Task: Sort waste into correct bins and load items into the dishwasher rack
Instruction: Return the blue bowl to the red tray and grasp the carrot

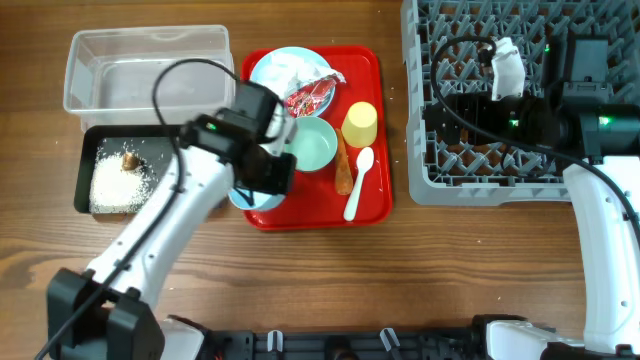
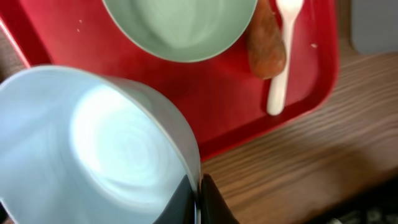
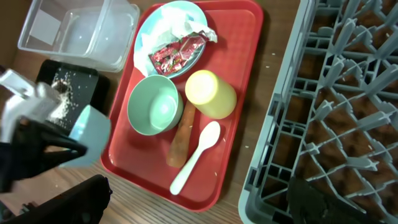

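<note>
While the left arm [image 1: 185,205] reaches up from the overhead frame's lower left, the light blue bowl [image 1: 250,197] hangs over the lower-left corner of the red serving tray [image 1: 375,60]. With rice [image 1: 118,185] lying in the black tray [image 1: 85,150], loading seems in hand, and next comes a short lowering onto the red tray, with the dishwasher rack [image 1: 420,150] at upper right, where the right arm [image 1: 600,200] bends. From the left wrist, the left gripper [image 2: 198,198] is clamped on the tilted, seemingly empty bowl's rim. From the right wrist, the right gripper [image 3: 311,200] is a dark blur at the bottom edge, and whether it is open cannot be told.
</note>
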You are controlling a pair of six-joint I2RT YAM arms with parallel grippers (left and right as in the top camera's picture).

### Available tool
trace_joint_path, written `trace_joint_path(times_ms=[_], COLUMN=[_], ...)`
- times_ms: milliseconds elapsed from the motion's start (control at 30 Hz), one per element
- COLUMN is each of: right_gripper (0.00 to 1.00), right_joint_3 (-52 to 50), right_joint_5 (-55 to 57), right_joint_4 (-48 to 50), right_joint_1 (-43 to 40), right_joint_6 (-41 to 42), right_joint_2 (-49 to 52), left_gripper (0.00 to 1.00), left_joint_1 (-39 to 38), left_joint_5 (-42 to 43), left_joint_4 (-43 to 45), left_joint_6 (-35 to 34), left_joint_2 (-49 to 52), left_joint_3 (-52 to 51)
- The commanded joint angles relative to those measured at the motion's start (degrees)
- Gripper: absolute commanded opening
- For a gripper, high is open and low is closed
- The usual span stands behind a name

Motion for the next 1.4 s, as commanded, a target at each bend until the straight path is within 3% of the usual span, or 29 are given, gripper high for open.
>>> trace_joint_path(times_ms=[0,267,633,700,800,967,1200,1267,1367], right_gripper=[0.94,0.94,0.95,0.95,0.95,0.95,0.95,0.95,0.95], right_joint_3=[1.1,1.1,1.1,1.1,1.1,1.1,1.1,1.1,1.1], right_joint_5=[0.2,0.2,0.2,0.2,0.2,0.1,0.1,0.1,0.1], right_joint_4=[-0.1,-0.1,-0.1,0.0,0.1,0.9,3.0,3.2,3.8], right_joint_1=[0.2,0.2,0.2,0.2,0.2,0.2,0.2,0.2,0.2], right_joint_6=[0.8,0.8,0.6,0.6,0.7,0.9,1.3,1.3,1.3], right_joint_2=[0.4,0.4,0.4,0.4,0.4,0.4,0.4,0.4,0.4], left_gripper=[0.04,0.04,0.11,0.22,0.51,0.65,0.73,0.86,0.94], left_joint_1=[-4.0,-8.5,-9.6,-9.6,-9.6,-9.6,-9.5,-9.5,-9.8], left_joint_5=[-9.0,-12.0,-11.9,-11.9,-11.9,-10.3,-5.4,-5.0,-2.1], left_joint_4=[5.2,18.0,20.2,20.2,20.2,22.0,22.7,22.0,21.1], left_joint_6=[-7.2,-8.2,-8.2,-8.2,-8.2,-8.2,-9.6,-9.0,-5.9], left_joint_2=[-0.1,0.0,2.4,3.6,4.7,4.7,4.4,4.1,4.1], left_joint_3=[-5.4,-11.3,-12.4,-12.4,-12.4,-12.4,-7.5,-5.1,-2.1])
